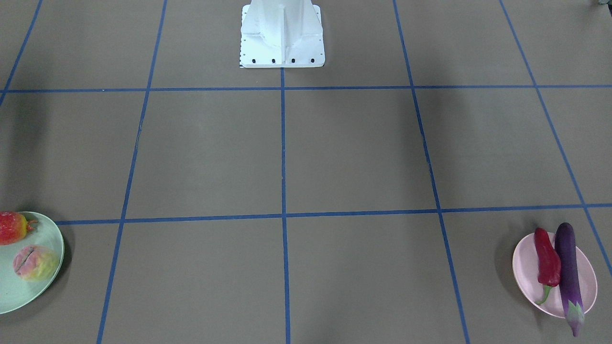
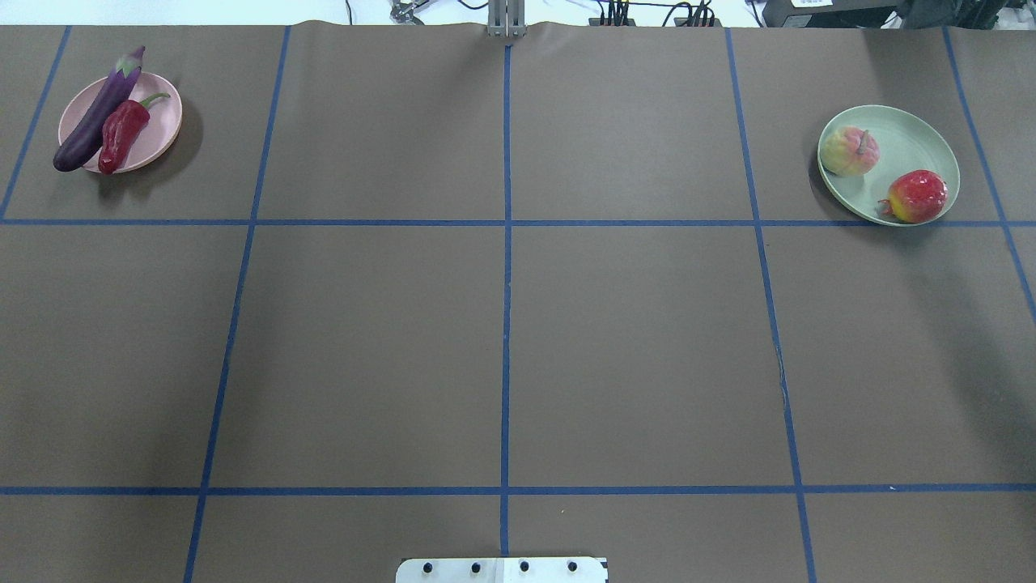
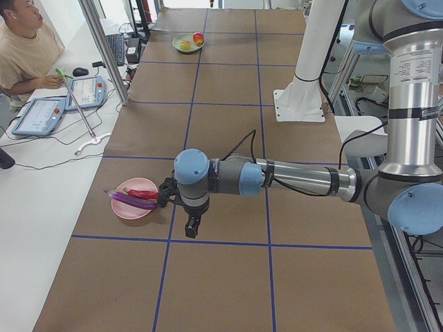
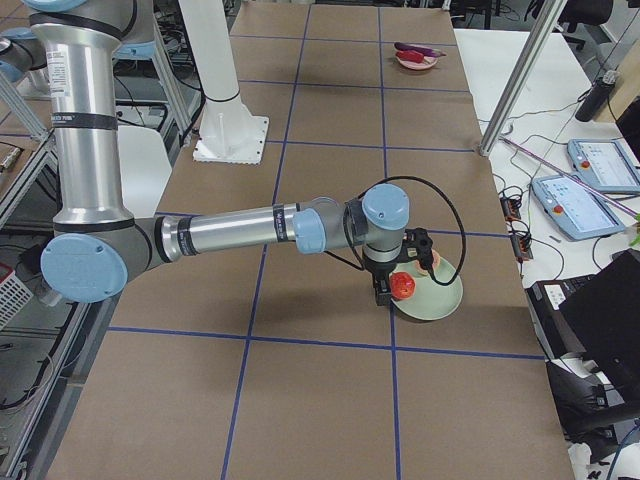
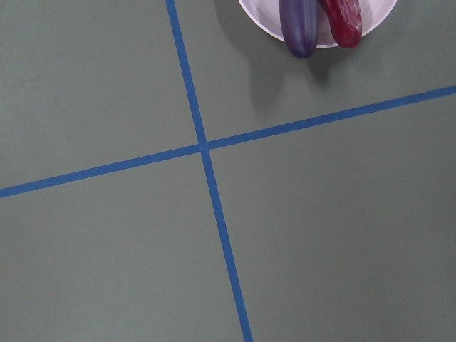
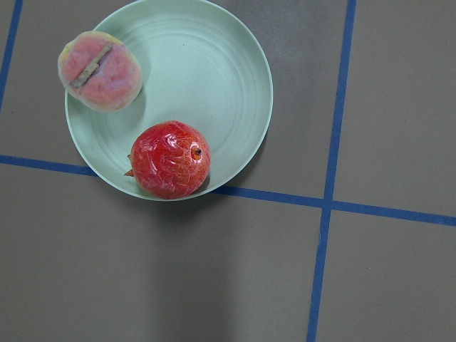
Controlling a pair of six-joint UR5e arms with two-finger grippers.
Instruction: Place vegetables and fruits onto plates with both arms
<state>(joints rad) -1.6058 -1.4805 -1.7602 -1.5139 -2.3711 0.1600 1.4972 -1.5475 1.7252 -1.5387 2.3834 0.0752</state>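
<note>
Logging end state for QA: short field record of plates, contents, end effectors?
pink plate: eggplant and chili pepper side by side; eggplant overhangs the rim at both ends
green plate: peach and red fruit, apart; red fruit at the rim
left end effector: beside pink plate; open or shut unclear
right end effector: by green plate; open or shut unclear
task state: all four items on plates

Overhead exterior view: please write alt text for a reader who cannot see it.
A pink plate at far left holds a purple eggplant and a red chili pepper side by side; a mint green plate at far right holds a peach and a red-orange fruit, apart. Both plates sit on a brown table with a blue tape grid.
</note>
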